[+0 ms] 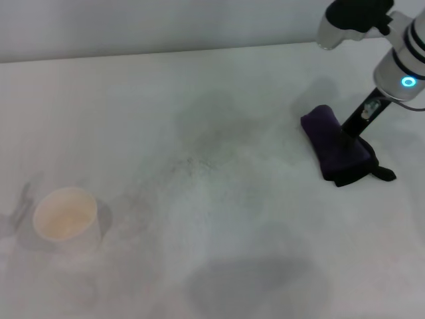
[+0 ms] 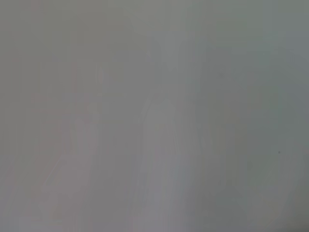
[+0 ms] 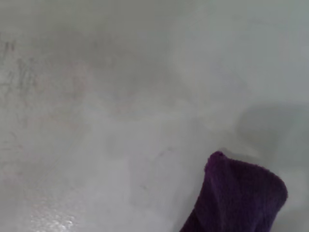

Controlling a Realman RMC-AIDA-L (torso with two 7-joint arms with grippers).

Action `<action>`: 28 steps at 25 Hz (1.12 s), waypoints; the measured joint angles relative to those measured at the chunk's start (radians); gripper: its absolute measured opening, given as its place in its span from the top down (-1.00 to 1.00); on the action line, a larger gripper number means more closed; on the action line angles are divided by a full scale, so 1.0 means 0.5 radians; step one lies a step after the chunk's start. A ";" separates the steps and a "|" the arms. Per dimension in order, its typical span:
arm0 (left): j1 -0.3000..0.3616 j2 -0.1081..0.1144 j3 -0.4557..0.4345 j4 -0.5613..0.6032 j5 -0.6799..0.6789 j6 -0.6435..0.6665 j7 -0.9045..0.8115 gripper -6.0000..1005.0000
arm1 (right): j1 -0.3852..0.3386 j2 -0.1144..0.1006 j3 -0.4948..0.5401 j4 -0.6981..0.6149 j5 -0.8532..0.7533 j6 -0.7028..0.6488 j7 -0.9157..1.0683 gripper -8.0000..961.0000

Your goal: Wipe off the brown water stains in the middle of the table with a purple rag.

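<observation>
The purple rag (image 1: 335,147) lies bunched on the white table (image 1: 219,266) at the right, its black tail pointing right. My right gripper (image 1: 350,130) comes down from the upper right, and its dark fingers are closed into the top of the rag. One end of the rag also shows in the right wrist view (image 3: 239,198). No brown water stain shows in any view; the middle of the table carries only faint grey smudges (image 1: 206,143). My left gripper is out of view, and its wrist view shows only a plain grey surface.
A pale cup (image 1: 66,218) with tan liquid inside stands at the near left of the table. The table's far edge meets a white wall along the top of the head view. A grey shadow (image 1: 255,282) lies on the near middle.
</observation>
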 joint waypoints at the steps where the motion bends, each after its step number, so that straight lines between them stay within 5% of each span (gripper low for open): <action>1: 0.000 0.000 0.000 0.000 0.000 -0.001 0.000 -0.77 | -0.005 0.000 0.004 0.007 0.000 0.010 -0.005 0.68; 14: -0.013 0.000 0.008 -0.008 0.004 -0.003 0.017 -0.78 | -0.086 0.035 0.043 -0.009 0.009 0.120 -0.041 0.62; 18: -0.017 0.000 0.008 -0.002 0.013 -0.003 0.029 -0.78 | -0.120 0.045 0.317 -0.067 0.025 0.123 -0.190 0.61; 20: -0.024 0.000 0.008 0.001 0.015 -0.003 0.030 -0.78 | -0.136 0.051 0.509 -0.076 0.056 0.140 -0.302 0.09; 28: -0.056 0.001 0.008 0.004 0.013 -0.003 0.043 -0.78 | -0.342 0.042 1.203 -0.094 0.762 0.225 -1.066 0.04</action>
